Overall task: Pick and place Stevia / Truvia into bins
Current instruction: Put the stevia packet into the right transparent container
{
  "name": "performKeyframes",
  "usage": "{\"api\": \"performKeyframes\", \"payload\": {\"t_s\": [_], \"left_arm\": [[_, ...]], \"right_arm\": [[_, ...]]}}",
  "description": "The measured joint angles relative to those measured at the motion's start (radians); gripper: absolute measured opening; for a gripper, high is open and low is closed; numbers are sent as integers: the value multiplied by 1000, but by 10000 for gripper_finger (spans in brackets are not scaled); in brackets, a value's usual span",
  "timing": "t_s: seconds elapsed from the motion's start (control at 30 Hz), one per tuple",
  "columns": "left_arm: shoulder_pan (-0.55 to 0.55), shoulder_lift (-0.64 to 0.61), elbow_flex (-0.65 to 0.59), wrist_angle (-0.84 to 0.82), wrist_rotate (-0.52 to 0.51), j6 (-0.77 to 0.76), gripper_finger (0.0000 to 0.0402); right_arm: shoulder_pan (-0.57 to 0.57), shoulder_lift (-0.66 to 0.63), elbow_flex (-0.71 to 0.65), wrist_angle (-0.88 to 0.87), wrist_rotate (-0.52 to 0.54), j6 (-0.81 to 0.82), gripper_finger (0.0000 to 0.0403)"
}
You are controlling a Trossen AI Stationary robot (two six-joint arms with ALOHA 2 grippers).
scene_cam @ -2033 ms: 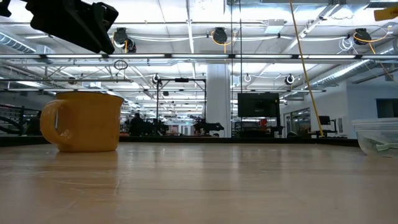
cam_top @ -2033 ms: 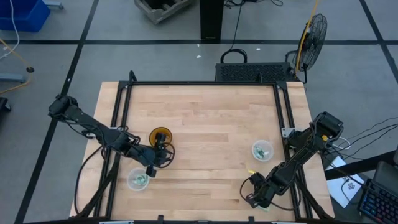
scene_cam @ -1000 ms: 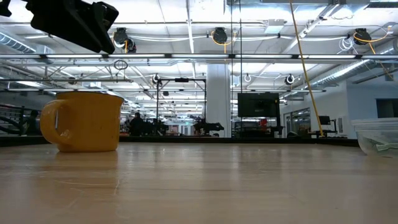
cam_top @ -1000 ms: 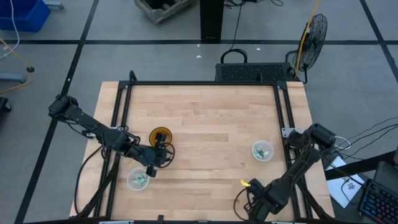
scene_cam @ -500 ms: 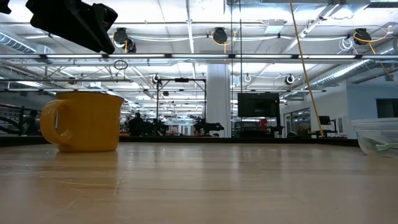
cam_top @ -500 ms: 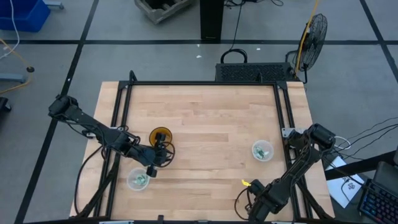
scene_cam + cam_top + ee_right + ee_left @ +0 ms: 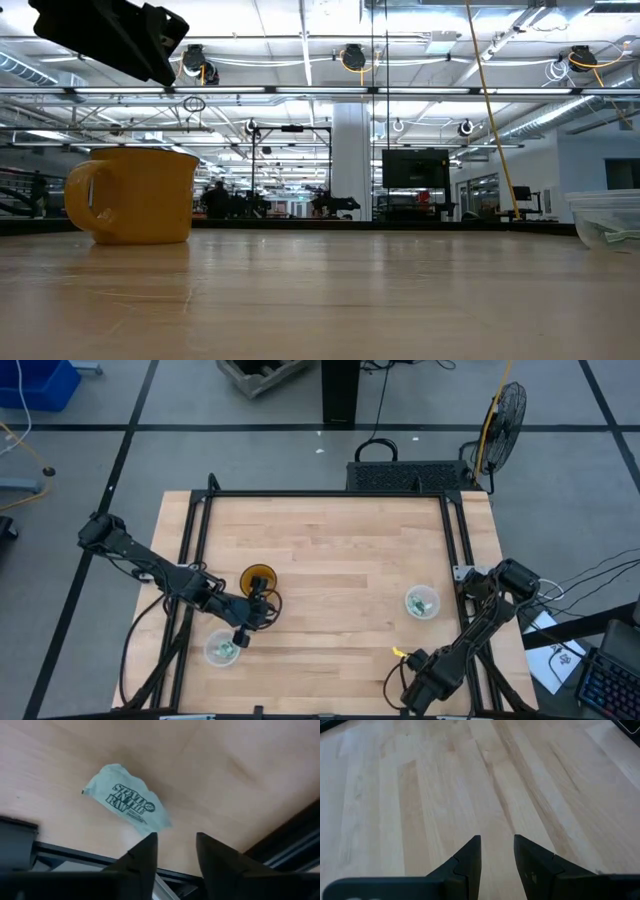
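One pale green Stevia sachet [image 7: 127,802] lies flat on the wood near the table's near edge, just beyond my right gripper [image 7: 175,852]. That gripper is open, and nothing is between its fingers. In the high view the sachet [image 7: 398,653] is hidden by my right arm. Two clear bins hold sachets: one [image 7: 222,650] at the near left, one [image 7: 421,602] at the right. My left gripper [image 7: 497,850] hovers open over bare wood, next to the amber cup [image 7: 259,578].
The amber cup [image 7: 135,195] stands upright left of the table's middle, with my left gripper [image 7: 110,35] above it in the low view. A black frame rail [image 7: 330,495] runs round the tabletop. Bare wood lies between the two bins.
My right gripper has edged a little toward the table's right edge.
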State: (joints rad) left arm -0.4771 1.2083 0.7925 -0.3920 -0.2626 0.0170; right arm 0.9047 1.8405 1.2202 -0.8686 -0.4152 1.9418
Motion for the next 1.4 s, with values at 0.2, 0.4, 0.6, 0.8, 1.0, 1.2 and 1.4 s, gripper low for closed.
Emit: {"api": "performKeyframes", "payload": {"t_s": [0.2,0.4,0.6,0.8,1.0,1.2,1.4], "left_arm": [[0,0,0,0,0,0,122],[0,0,0,0,0,0,122],[0,0,0,0,0,1,122],[0,0,0,0,0,1,122],[0,0,0,0,-1,2,122],[0,0,0,0,-1,2,122],[1,0,0,1,-17,14,122]], "right_arm": [[0,0,-65,123,1,11,159],[0,-7,-140,195,0,79,163],[2,-8,-196,260,67,89,126],[1,-4,-200,267,88,85,46],[0,-2,-201,259,99,86,7],[-1,-72,-168,184,236,86,2],[-24,-239,-119,-25,691,21,1]]}}
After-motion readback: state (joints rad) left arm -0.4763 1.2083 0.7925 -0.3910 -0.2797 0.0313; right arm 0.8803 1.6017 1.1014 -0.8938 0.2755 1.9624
